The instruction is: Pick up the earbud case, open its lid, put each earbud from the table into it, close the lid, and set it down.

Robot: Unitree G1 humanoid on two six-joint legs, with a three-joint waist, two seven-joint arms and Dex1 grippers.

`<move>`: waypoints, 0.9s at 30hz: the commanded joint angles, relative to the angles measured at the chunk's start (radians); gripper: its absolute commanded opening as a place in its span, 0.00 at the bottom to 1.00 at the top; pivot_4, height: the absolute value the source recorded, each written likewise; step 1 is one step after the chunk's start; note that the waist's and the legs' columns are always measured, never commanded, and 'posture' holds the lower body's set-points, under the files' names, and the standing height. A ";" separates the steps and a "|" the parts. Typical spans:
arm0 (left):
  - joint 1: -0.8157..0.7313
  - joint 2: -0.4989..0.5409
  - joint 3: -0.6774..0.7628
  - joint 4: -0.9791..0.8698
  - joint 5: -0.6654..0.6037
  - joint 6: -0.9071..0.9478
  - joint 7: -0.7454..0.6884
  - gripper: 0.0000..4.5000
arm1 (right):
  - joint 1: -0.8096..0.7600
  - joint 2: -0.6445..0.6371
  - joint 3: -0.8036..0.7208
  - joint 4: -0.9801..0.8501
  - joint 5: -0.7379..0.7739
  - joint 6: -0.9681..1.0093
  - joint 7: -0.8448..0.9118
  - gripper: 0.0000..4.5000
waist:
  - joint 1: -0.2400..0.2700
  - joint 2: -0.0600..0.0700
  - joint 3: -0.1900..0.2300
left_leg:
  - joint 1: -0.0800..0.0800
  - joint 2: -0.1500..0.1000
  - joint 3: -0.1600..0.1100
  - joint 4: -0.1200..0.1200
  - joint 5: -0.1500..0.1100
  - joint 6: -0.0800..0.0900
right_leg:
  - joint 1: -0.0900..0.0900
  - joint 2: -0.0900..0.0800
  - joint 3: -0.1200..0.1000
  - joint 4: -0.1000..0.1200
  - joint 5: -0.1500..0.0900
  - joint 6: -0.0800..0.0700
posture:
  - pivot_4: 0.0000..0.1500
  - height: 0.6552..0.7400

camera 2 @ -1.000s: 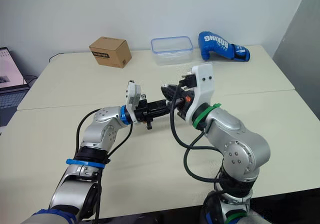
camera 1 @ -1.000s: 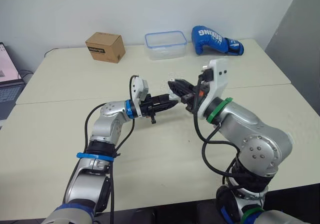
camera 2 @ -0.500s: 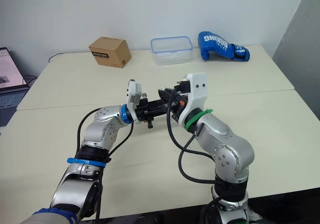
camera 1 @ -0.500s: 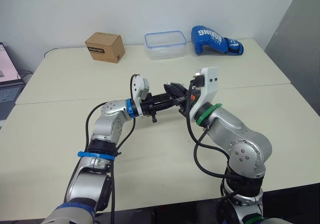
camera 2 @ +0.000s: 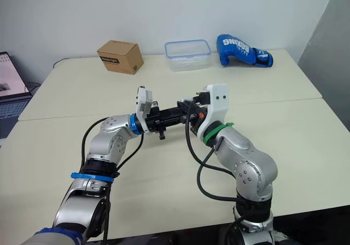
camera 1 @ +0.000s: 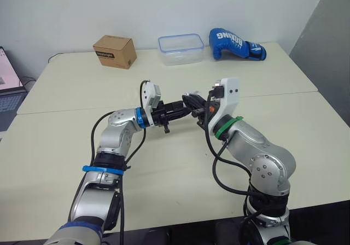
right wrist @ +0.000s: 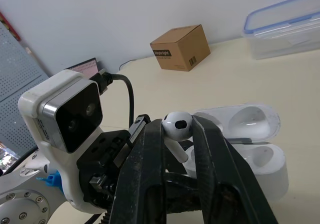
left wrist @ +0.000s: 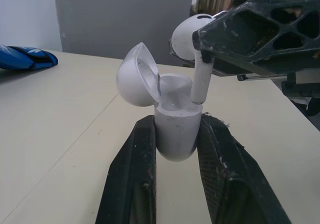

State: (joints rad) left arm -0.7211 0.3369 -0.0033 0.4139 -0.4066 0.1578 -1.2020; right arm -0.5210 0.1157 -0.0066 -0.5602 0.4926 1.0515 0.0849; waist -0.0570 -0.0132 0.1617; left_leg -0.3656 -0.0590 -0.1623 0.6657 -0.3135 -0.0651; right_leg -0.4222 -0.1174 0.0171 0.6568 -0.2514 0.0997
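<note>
**Earbud meets open case above the desk**

The white earbud case [left wrist: 175,139], its lid [left wrist: 136,76] swung back, is held above the desk [camera 1: 60,141], clamped at its lower body by the left fingers [left wrist: 131,174]. The right fingers [right wrist: 150,169] pinch an earbud [left wrist: 189,33] by its head, with the stem at a socket's mouth. Both pieces look light, hard and glossy, so likely slippery. The case is best gripped low, clear of the hinge. Whether the other socket is filled cannot be made out.
</note>
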 commanded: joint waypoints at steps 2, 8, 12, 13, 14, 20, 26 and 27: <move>-0.014 0.010 0.016 -0.061 -0.018 0.008 0.008 0.17 | -0.007 0.000 0.006 0.005 0.005 -0.045 -0.005 0.09 | 0.000 0.000 0.000 | 0.000 0.000 0.000 0.000 0.000 0.000 | 0.000 0.000 0.000 0.000 0.000 0.000 | 1.00 0.89; -0.002 0.010 0.014 -0.085 -0.021 0.020 0.015 0.17 | -0.012 -0.002 0.010 0.024 0.003 -0.063 -0.013 0.09 | 0.000 0.000 0.000 | 0.000 0.000 0.000 0.000 0.000 0.000 | 0.000 0.000 0.000 0.000 0.000 0.000 | 1.00 0.89; 0.003 0.008 0.015 -0.102 -0.024 0.031 0.019 0.17 | -0.016 -0.004 0.013 0.038 0.000 -0.070 -0.021 0.09 | 0.000 0.000 0.000 | 0.000 0.000 0.000 0.000 0.000 0.000 | 0.000 0.000 0.000 0.000 0.000 0.000 | 1.00 0.89; 0.004 0.007 0.015 -0.106 -0.025 0.033 0.021 0.17 | -0.015 -0.007 0.018 0.039 -0.002 -0.068 -0.023 0.09 | 0.000 0.000 0.000 | 0.000 0.000 0.000 0.000 0.000 0.000 | 0.000 0.000 0.000 0.000 0.000 0.000 | 1.00 0.89; 0.004 0.006 0.016 -0.108 -0.025 0.035 0.023 0.17 | -0.014 -0.009 0.023 0.040 -0.003 -0.066 -0.025 0.09 | 0.000 0.000 0.000 | 0.000 0.000 0.000 0.000 0.000 0.000 | 0.000 0.000 0.000 0.000 0.000 0.000 | 1.00 0.89; -0.012 -0.013 0.022 -0.106 -0.027 0.034 0.052 0.17 | -0.005 0.001 0.058 0.023 -0.013 -0.041 -0.069 0.09 | 0.000 0.000 0.000 | 0.000 0.000 0.000 0.000 0.000 0.000 | 0.000 0.000 0.000 0.000 0.000 0.000 | 1.00 0.89; -0.028 -0.030 0.022 -0.090 -0.020 0.008 0.068 0.17 | -0.018 0.020 0.049 0.004 0.007 0.031 -0.121 0.09 | 0.000 0.000 0.000 | 0.000 0.000 0.000 0.000 0.000 0.000 | 0.000 0.000 0.000 0.000 0.000 0.000 | 1.00 0.89; -0.031 -0.032 0.023 -0.087 -0.019 0.004 0.069 0.17 | -0.020 0.023 0.043 0.002 0.010 0.041 -0.129 0.09 | 0.000 0.000 0.000 | 0.000 0.000 0.000 0.000 0.000 0.000 | 0.000 0.000 0.000 0.000 0.000 0.000 | 1.00 0.89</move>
State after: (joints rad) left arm -0.7073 0.3160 -0.0027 0.3602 -0.4084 0.2024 -1.1444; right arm -0.5341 0.1246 0.0209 -0.5430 0.4836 1.0578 -0.0370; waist -0.0569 -0.0132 0.1617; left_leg -0.3656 -0.0589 -0.1623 0.6656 -0.3135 -0.0651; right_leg -0.4223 -0.1174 0.0171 0.6568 -0.2514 0.0996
